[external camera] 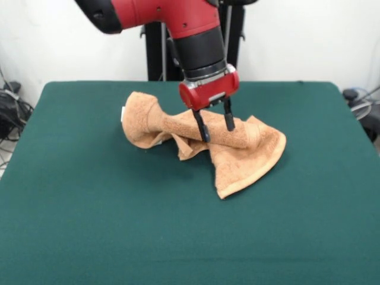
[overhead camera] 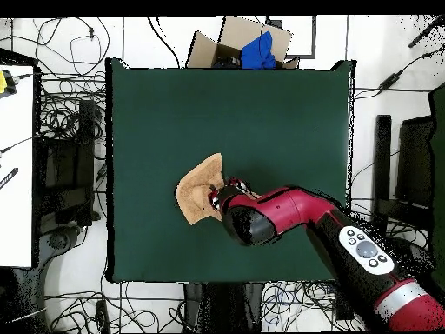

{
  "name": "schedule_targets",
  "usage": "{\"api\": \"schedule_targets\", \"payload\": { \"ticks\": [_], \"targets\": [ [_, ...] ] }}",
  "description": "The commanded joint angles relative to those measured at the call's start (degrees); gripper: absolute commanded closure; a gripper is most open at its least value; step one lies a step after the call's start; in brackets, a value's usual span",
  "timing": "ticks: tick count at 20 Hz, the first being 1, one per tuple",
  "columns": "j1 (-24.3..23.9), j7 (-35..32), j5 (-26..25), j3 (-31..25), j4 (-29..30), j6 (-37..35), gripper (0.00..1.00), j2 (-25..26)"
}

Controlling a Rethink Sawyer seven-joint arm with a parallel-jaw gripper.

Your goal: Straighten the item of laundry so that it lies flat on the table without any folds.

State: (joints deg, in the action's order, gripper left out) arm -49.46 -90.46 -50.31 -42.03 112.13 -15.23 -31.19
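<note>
A: Where's the towel (external camera: 202,142)?
B: On the table (external camera: 89,196), toward the far side nr the robot, crumpled. One part's rolled into a tube running across; a flatter corner w/ hem spills out toward the camera.
A: Gripper (external camera: 215,127)?
B: Down over the roll, fingers (external camera: 201,126) spread apart, one tip each side of it, at the cloth. Not pinching anything.
A: Overhead?
B: Arm (overhead camera: 295,213) covers part of the towel (overhead camera: 195,193); the rest pokes out beside it.
</note>
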Motion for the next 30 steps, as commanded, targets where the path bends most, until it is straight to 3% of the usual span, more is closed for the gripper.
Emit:
{"api": "schedule_targets", "payload": {
  "ticks": [1, 30],
  "targets": [
    [-2.42, 14.40, -0.16, -6.03, -2.81, -9.56, 0.00, 4.09],
    [-1.54, 18.49, -1.09, -6.26, -5.78, -14.24, 0.00, 11.38]
  ]
}}
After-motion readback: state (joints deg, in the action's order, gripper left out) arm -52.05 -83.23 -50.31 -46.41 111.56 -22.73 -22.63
